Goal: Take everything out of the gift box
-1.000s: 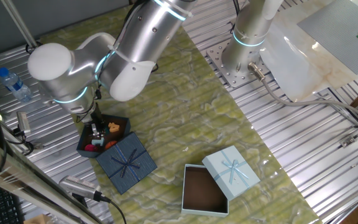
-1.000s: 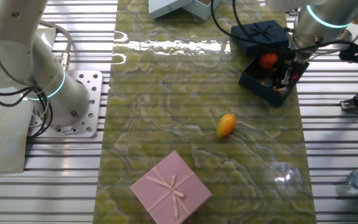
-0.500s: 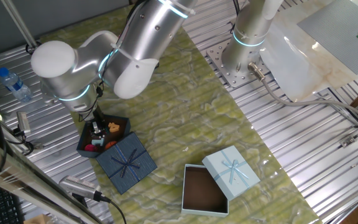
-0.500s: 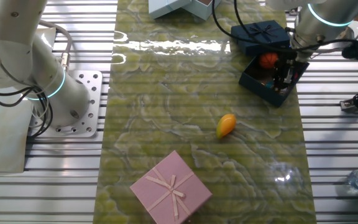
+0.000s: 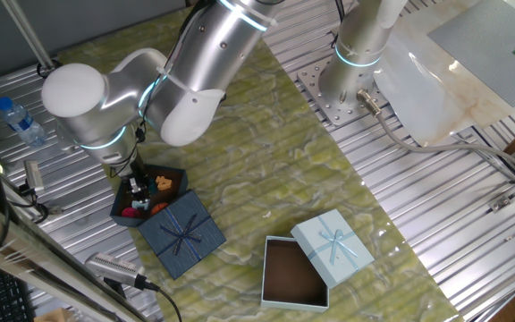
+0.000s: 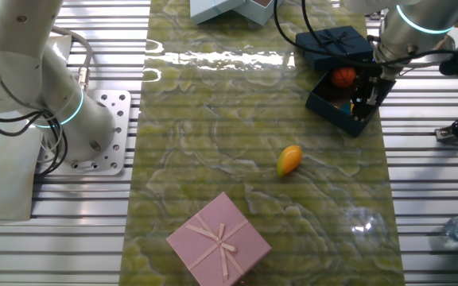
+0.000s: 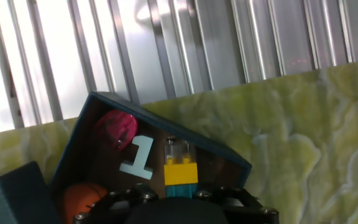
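Note:
The navy gift box (image 5: 173,178) lies open at the table's left edge, with its ribboned lid (image 5: 182,234) leaning on its front side. It also shows in the other fixed view (image 6: 330,102). My gripper (image 5: 138,188) hangs inside the box, over its contents (image 6: 364,95). The hand view shows a pink toy (image 7: 117,129), a teal figure "1" (image 7: 138,157), a yellow brick (image 7: 180,167) and an orange ball (image 7: 82,199) in the box (image 7: 79,134). My fingertips are hidden there by the gripper body. A yellow-orange toy (image 6: 289,159) lies on the mat outside.
A light blue box (image 5: 295,273) with a brown inside and its lid stands at the front right. A pink box (image 6: 219,238) stands on the mat's other end. A second arm's base (image 5: 338,80) is bolted beside the mat. A water bottle (image 5: 18,121) lies at the left.
The arm has shifted only slightly over the gift box. The toys in the box and the toy on the mat have not moved.

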You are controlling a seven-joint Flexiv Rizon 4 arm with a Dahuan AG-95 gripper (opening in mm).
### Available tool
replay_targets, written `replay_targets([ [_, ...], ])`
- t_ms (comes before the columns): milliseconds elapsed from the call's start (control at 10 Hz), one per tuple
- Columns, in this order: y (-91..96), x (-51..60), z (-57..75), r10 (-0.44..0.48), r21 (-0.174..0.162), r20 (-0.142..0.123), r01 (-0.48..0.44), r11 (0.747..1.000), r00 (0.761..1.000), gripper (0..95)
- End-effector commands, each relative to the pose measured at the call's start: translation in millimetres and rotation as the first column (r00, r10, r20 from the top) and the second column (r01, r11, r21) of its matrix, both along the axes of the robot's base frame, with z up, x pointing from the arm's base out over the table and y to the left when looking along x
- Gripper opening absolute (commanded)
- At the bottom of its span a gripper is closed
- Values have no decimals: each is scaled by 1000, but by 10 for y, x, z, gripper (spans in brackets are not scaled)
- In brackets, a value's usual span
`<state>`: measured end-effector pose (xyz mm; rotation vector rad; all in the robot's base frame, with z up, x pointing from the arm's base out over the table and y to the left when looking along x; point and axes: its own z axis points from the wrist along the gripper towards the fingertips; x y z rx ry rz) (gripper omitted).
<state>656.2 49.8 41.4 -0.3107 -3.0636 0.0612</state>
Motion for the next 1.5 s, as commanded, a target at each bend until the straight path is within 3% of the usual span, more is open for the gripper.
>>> replay_targets([
  [100, -2, -10, 4, -2, -1, -1, 2, 1000, 1000, 570],
  [200, -6, -6, -6, -2, -2, 0, 2, 1000, 1000, 380],
  [1500, -32, 30, -85, 11, 4, 6, -11, 1000, 1000, 380],
])
